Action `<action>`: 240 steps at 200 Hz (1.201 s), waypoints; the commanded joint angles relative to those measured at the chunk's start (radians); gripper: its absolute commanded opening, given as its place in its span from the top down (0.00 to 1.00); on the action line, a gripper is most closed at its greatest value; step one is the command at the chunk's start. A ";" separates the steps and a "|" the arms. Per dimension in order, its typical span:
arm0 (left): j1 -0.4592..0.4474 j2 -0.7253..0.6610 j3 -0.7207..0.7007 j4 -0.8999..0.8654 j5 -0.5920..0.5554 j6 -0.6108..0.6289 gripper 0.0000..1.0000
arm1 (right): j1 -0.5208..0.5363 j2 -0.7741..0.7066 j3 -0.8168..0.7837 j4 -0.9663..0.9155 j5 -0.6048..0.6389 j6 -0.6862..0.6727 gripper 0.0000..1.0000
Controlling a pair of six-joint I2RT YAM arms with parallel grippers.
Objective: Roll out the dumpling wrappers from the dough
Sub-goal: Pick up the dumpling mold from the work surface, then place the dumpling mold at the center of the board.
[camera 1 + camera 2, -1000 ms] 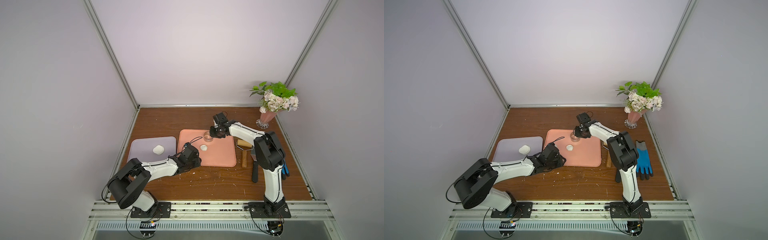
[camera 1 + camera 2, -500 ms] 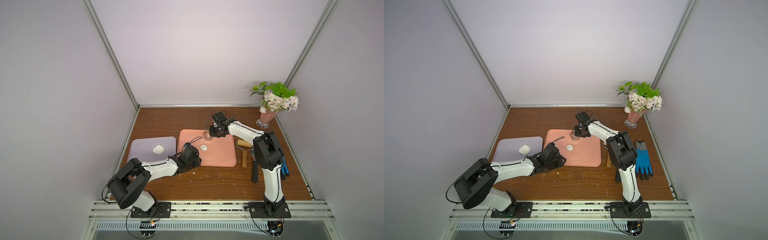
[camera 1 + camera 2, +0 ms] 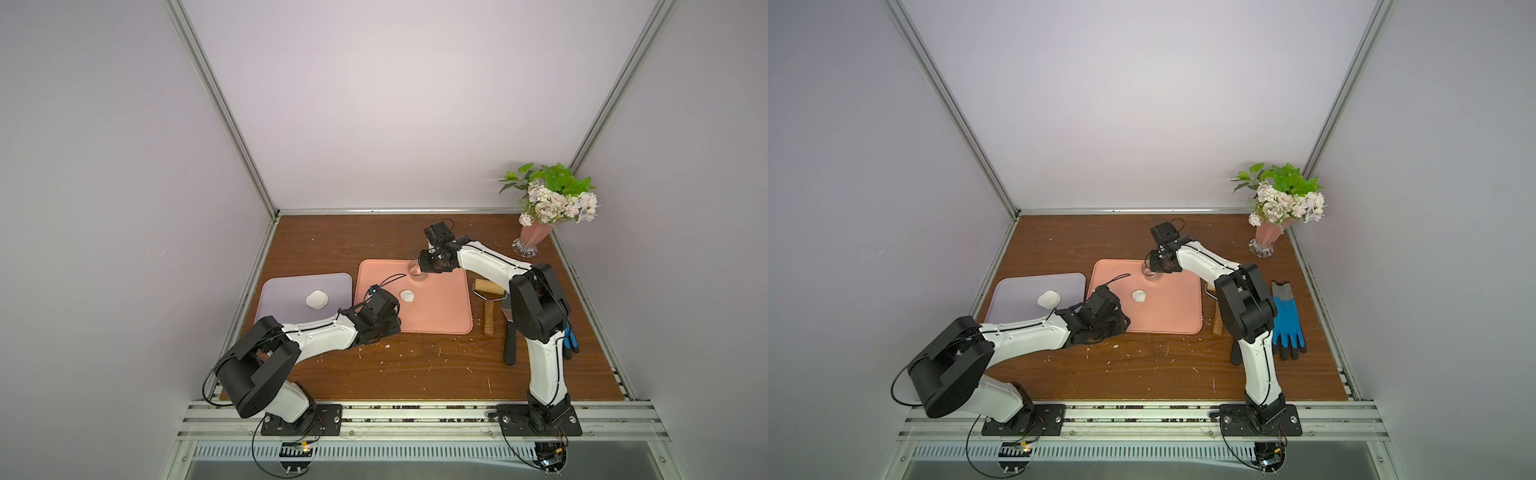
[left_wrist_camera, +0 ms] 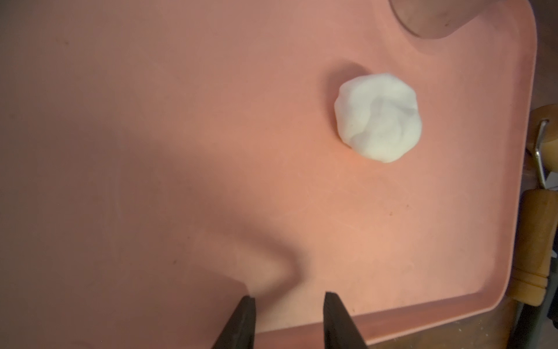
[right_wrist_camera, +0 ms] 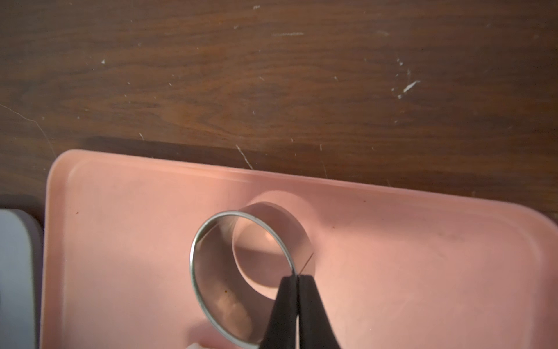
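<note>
Right pincer (image 5: 298, 279) has just pressed together on the thin wall of the steel ring cutter (image 5: 216, 290), which stands at the far edge of the pink tray (image 5: 422, 272); a second ago its jaws were a little apart. By that, the cutter is now gripped and can be lifted, probably to clear it aside, since nothing is rolled flat yet. Left pincer (image 4: 288, 305) hangs spread and empty over the tray's near left corner. The dough lump (image 4: 377, 116) lies knobbly and unflattened on the tray's left half, apart from both pincers; a second lump (image 3: 317, 298) sits on the lilac tray (image 3: 286, 286) to the left. The wooden roller (image 3: 489, 311) lies untouched on the surface (image 3: 415, 365), just right of the pink tray. No brand, label or writing can be read anywhere.
</note>
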 commanded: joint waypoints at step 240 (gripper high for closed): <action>-0.017 0.018 -0.006 -0.170 0.026 -0.009 0.63 | -0.455 -0.198 -0.339 0.228 -0.035 0.048 1.00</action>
